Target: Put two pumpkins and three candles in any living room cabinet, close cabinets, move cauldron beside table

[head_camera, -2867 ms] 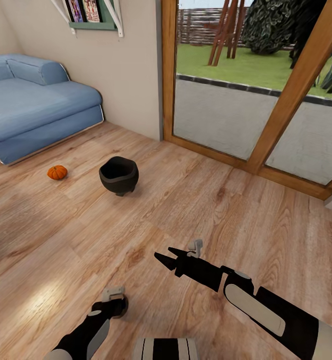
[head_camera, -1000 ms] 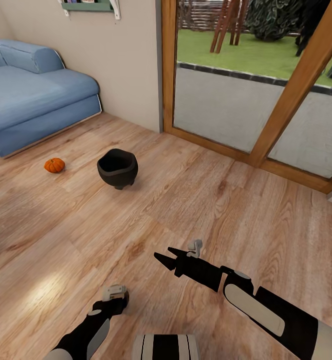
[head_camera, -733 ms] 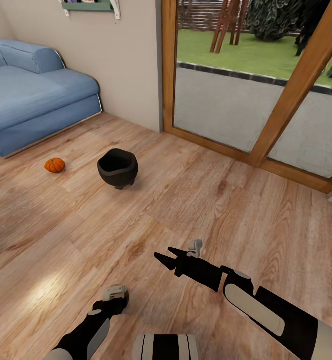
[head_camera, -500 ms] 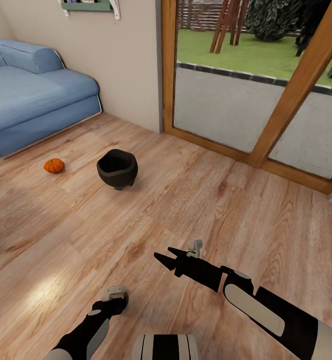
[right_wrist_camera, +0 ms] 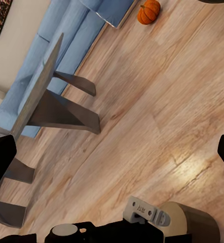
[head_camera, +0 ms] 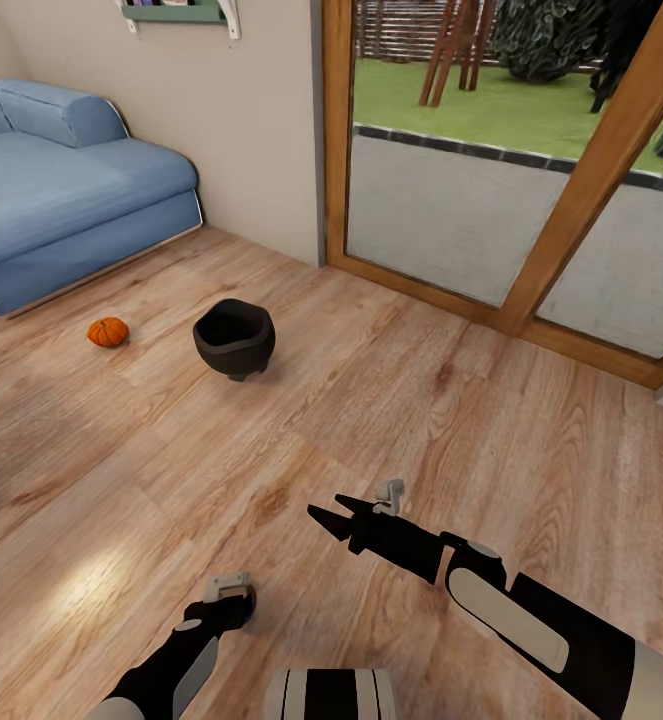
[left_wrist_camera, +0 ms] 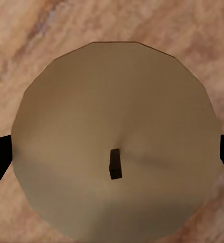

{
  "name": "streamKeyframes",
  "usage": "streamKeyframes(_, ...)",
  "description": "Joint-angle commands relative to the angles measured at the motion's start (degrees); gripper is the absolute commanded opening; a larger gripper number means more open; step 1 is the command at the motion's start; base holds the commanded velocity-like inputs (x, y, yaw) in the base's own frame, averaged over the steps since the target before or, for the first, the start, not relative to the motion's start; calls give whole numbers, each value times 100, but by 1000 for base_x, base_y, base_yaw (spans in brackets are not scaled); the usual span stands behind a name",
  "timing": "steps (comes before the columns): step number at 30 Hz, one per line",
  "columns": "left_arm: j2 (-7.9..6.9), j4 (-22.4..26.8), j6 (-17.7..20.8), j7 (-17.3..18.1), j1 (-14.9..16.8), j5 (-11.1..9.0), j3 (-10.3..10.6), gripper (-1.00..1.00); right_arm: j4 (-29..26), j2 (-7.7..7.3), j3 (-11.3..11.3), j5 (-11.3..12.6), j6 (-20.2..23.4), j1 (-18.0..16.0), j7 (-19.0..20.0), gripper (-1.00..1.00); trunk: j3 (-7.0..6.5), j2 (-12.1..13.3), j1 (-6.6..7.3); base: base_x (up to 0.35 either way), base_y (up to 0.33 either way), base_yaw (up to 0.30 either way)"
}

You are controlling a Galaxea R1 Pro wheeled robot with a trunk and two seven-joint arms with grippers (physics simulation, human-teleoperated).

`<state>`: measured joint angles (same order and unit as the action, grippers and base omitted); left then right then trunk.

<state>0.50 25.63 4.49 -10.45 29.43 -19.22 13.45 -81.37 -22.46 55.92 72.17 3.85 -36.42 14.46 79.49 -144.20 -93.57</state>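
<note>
Wood floor (head_camera: 391, 400) everywhere, blue sofa (head_camera: 61, 200) upper left. Cauldron (head_camera: 235, 338) sits on the floor left of center, one pumpkin (head_camera: 108, 331) just left of it. Left gripper (head_camera: 229, 600), bottom left, is clamped on a candle (left_wrist_camera: 114, 142). Right gripper (head_camera: 329, 513), lower center, has its fingers spread with nothing in them.

Wood floor (head_camera: 391, 400), blue sofa (head_camera: 61, 200), glass doors (head_camera: 441, 200).
</note>
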Motion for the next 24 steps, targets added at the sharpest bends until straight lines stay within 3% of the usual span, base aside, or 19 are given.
streamKeyframes(1,-6,13,27,-52,1,-47,46,-100,-2,-4,7,60,16,-5,13,100,4,-2,1,0,0,0)
streamKeyframes(24,-6,13,26,-53,1,-64,47,-100,37,-4,7,60,10,-5,13,100,4,-2,1,0,0,0)
